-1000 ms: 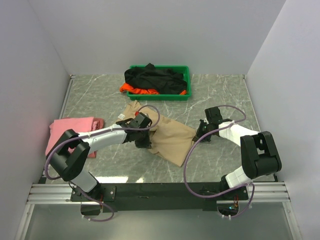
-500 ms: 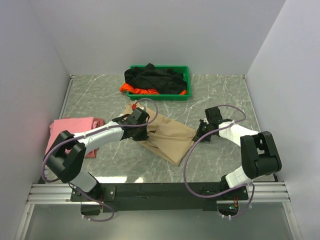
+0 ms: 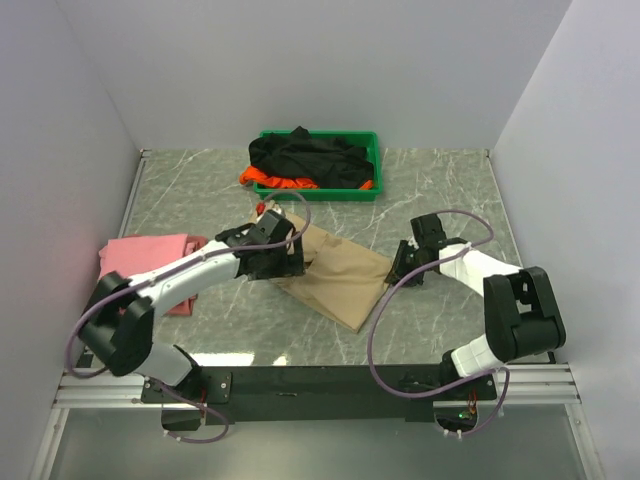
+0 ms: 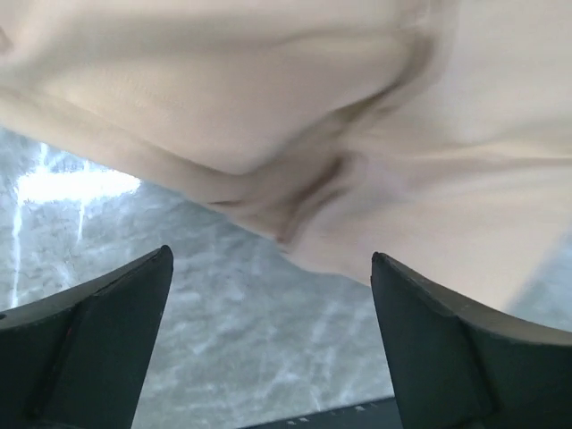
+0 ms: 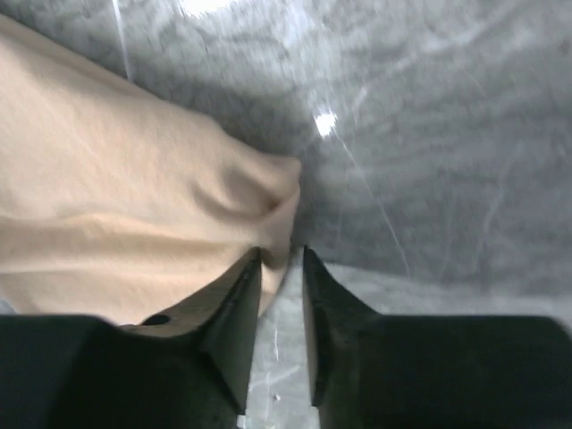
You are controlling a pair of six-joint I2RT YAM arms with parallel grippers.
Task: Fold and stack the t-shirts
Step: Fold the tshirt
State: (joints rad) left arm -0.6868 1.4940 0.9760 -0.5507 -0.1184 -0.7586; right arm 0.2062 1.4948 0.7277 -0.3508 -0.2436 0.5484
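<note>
At the near edge of the bench (image 3: 450,190) the two arms rise from their bases and reach inward to the beige t-shirt (image 3: 340,275), which lies about mid-bench between them. It is a roughly folded, elongated slab running diagonally from upper left to lower right, with soft wrinkles and doubled edges.

The left gripper (image 4: 270,261) sits at the shirt's left end with its fingers spread wide. Its wrist view shows a rounded fold of beige cloth just beyond the tips and bare marble between them, so nothing is held. The right gripper (image 5: 281,255) is at the shirt's right corner with its fingers only narrowly apart. The tip of that corner reaches into the slit between them, but I cannot tell whether it is pinched or merely lying there.

Off to the left, near the wall and well apart from the beige one, the pink t-shirt (image 3: 140,262) lies flat as a rough rectangle, partly behind the left arm.

Farther back, against the rear of the bench, stands the green tray (image 3: 330,194). It holds the black t-shirt (image 3: 310,160), crumpled into a heap that rises above the rim. It also holds the orange t-shirt (image 3: 270,180), bunched beneath the black one and spilling over the tray's front left corner, with a sliver showing at the right.
</note>
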